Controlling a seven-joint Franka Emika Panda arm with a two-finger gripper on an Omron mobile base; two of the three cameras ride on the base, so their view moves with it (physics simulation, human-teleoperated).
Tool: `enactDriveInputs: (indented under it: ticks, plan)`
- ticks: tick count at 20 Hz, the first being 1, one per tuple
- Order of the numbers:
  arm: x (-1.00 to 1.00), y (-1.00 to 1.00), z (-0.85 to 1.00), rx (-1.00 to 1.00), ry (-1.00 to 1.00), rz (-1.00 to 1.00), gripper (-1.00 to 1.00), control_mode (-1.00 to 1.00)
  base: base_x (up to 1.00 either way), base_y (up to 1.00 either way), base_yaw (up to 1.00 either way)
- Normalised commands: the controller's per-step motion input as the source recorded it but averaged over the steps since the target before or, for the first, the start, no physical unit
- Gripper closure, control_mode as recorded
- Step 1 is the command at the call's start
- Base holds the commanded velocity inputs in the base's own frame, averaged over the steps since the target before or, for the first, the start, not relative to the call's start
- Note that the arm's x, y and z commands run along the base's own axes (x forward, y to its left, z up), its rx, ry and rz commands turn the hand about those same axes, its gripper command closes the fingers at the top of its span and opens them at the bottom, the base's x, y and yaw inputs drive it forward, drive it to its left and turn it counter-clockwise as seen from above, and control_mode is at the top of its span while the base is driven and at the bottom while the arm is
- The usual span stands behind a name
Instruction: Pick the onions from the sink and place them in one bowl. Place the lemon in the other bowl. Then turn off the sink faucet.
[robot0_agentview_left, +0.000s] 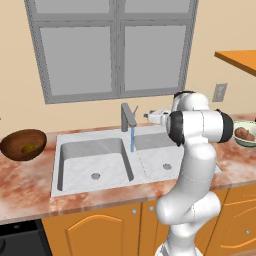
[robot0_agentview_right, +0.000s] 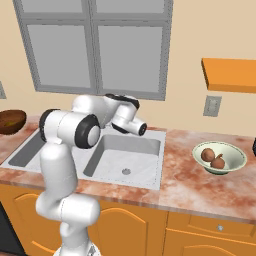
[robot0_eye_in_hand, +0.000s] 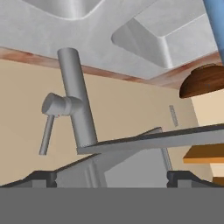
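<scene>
The sink faucet stands behind the sink and a blue stream of water runs from its spout. My gripper hovers just right of the faucet, level with its top, open and holding nothing. The hand view is rolled upside down: the faucet post and its thin lever handle lie close ahead, left of centre, with my gripper spread wide. Two onions lie in the pale bowl on the right counter. The lemon sits in the dark brown bowl on the left.
A grey-framed window fills the wall behind the sink. An orange shelf and a wall socket are on the right. My own arm stands in front of the right basin. Orange cabinets run below the marbled counter.
</scene>
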Motion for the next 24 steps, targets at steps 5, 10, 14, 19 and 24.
enactDriveInputs:
  ticks: [5,10,14,19,24]
  plan:
    - [0.40,0.00,-0.15,0.04,-0.01,0.04,-1.00,-1.00,0.00,0.00,0.00]
    - [0.36,0.00,-0.17,0.05,-0.01,0.04,-1.00,-1.00,0.00,0.00,0.00]
    - [0.37,0.00,-0.16,0.06,0.00,0.05,-1.00,-1.00,0.00,0.00,0.00]
    - [0.40,0.01,-0.10,0.06,0.00,0.03,-1.00,-1.00,0.00,0.00,0.00]
    - [0.35,0.11,-0.03,0.05,0.00,0.00,-1.00,-1.00,0.00,0.00,0.00]
